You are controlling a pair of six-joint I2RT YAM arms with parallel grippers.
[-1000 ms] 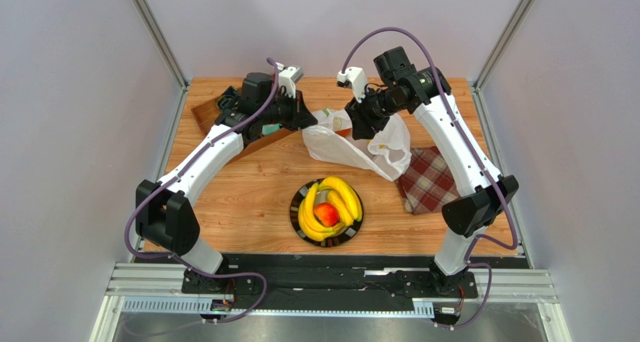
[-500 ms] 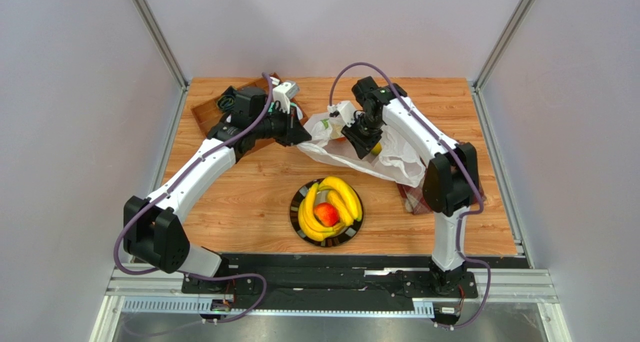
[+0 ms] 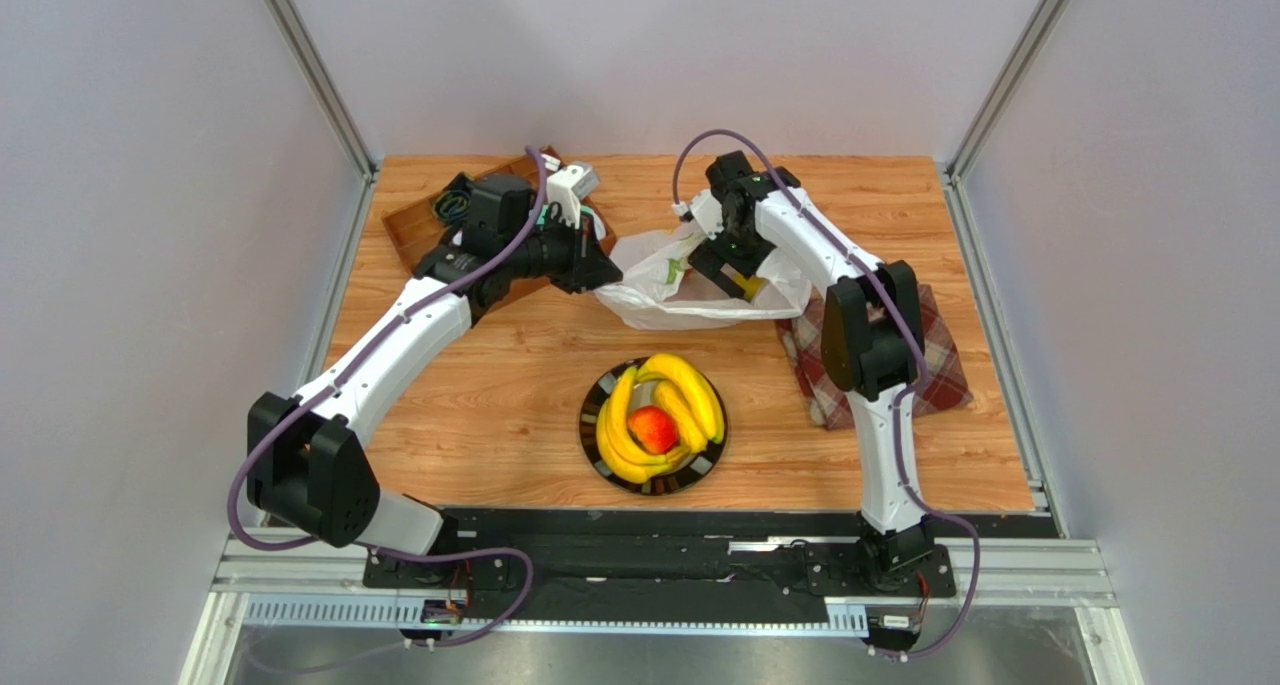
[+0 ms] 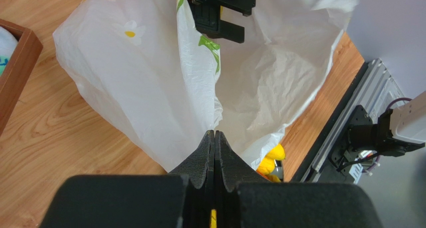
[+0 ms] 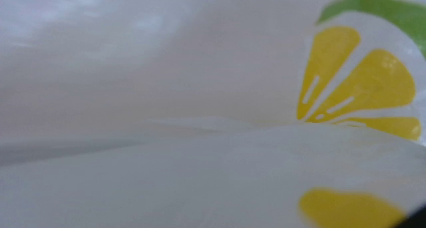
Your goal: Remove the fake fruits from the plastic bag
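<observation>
The white plastic bag (image 3: 661, 288) with lemon prints lies at the back middle of the table. My left gripper (image 3: 609, 277) is shut on its left edge; in the left wrist view the film (image 4: 150, 88) is pinched at the closed tips (image 4: 215, 135). My right gripper (image 3: 724, 273) sits inside the bag's mouth with its jaws apart; something yellow shows between them. The right wrist view shows only bag plastic (image 5: 200, 88). Yellow bananas (image 3: 684, 385) and a red fruit (image 3: 652, 427) lie on a dark plate (image 3: 589, 423). No fruit shows clearly inside the bag.
A red plaid cloth (image 3: 887, 358) lies right of the bag, partly under the right arm. A brown wooden tray (image 3: 409, 223) sits at the back left beneath the left arm. The plate stands near the front middle, its bananas (image 4: 272, 155) showing past the bag.
My right gripper came down from above the bag into its mouth and its jaws spread. The bag sank flatter and drew left, uncovering more plaid cloth. The left gripper dropped slightly, still shut on the bag.
</observation>
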